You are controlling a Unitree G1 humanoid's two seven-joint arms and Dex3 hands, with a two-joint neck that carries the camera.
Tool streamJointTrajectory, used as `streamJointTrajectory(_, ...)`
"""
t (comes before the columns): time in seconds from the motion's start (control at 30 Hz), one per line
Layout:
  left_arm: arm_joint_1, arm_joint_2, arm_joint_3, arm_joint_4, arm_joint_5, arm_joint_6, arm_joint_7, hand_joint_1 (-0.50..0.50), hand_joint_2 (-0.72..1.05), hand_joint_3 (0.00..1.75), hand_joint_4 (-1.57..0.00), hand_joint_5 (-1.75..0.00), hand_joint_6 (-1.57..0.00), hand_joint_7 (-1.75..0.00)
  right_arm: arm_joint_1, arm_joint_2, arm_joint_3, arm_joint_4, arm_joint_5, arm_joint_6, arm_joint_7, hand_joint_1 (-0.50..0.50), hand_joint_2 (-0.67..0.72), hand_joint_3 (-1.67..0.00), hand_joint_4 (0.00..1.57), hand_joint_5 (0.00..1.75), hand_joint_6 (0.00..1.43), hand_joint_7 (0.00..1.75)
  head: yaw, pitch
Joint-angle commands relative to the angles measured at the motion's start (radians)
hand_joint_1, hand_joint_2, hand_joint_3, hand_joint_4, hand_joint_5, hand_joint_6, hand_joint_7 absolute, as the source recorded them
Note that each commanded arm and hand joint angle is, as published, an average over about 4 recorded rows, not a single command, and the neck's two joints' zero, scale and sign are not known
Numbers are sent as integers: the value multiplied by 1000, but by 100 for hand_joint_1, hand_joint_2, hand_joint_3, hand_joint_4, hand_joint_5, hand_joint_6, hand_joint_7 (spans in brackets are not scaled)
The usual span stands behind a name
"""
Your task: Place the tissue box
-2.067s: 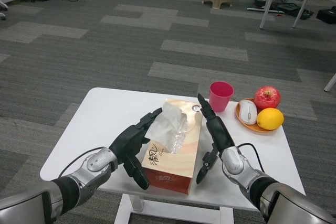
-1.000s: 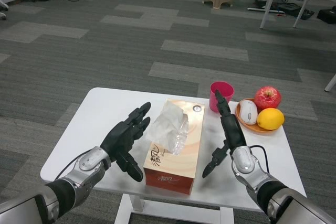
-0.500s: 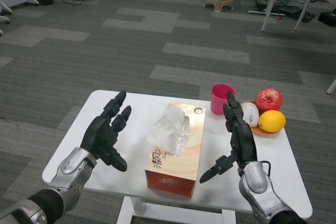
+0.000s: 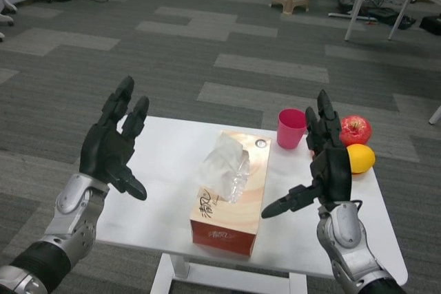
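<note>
The tissue box [image 4: 232, 191], orange and tan with a white tissue sticking out of its top, lies flat on the white table [image 4: 162, 170] near the front middle. My left hand [image 4: 110, 148] is raised to the left of the box, fingers spread, holding nothing. To the right of the box my right hand [image 4: 322, 166] is also raised and spread, palm toward the box, touching nothing.
A pink cup [image 4: 291, 128] stands behind the box at the right. Further right, a red apple [image 4: 355, 129] and a yellow lemon [image 4: 360, 158] sit partly behind my right hand. White tables and a stool stand on the grey carpet beyond.
Both hands have let go of the box, moved outward and risen. The box stays on the table. The camera has tilted a little.
</note>
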Motion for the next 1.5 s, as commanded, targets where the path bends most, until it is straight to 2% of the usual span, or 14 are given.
streamJointTrajectory(0.03,8,15,9,-42,4,-6,-5,50,-37,0,0,0,0,0,4,-11,-9,-26,0,-6,-3,-46,28,0,0,0,0,0,-1,-1)
streamJointTrajectory(0.23,5,15,-3,-89,11,2,-5,50,-37,0,0,0,0,0,-4,-7,3,-48,0,-6,-3,-46,28,0,0,0,0,0,1,-2)
streamJointTrajectory(0.63,-3,1,-12,-117,13,3,-5,50,-37,0,0,0,0,0,-21,-1,21,-58,0,-6,-3,-46,28,0,0,0,0,0,2,5)
streamJointTrajectory(0.73,-12,-1,-16,-118,13,3,-5,50,-37,0,0,0,0,0,-30,2,27,-56,0,-6,-3,-46,31,0,0,0,0,0,3,14)
streamJointTrajectory(0.87,-17,-2,-17,-117,17,3,-5,50,-37,0,0,0,0,0,-40,5,31,-53,0,-6,-3,-46,28,-4,0,0,0,0,10,22)
streamJointTrajectory(1.1,-25,-5,-14,-116,27,3,-5,50,-37,0,0,0,0,0,-57,5,39,-46,0,-7,-2,-46,30,0,0,0,0,0,22,52)
streamJointTrajectory(1.2,-30,-9,-13,-114,36,3,-5,50,-37,0,0,0,0,0,-65,2,42,-43,0,-7,-2,-46,28,0,0,0,0,0,30,59)
streamJointTrajectory(1.33,-38,-19,-8,-112,45,3,-5,50,-37,0,0,0,0,0,-78,-3,46,-36,0,-7,-2,-46,34,0,0,0,0,0,36,67)
streamJointTrajectory(1.5,-40,-35,3,-112,70,4,-5,50,-37,0,0,0,0,0,-88,-21,54,-34,1,-6,-2,-46,34,0,0,0,0,0,35,73)
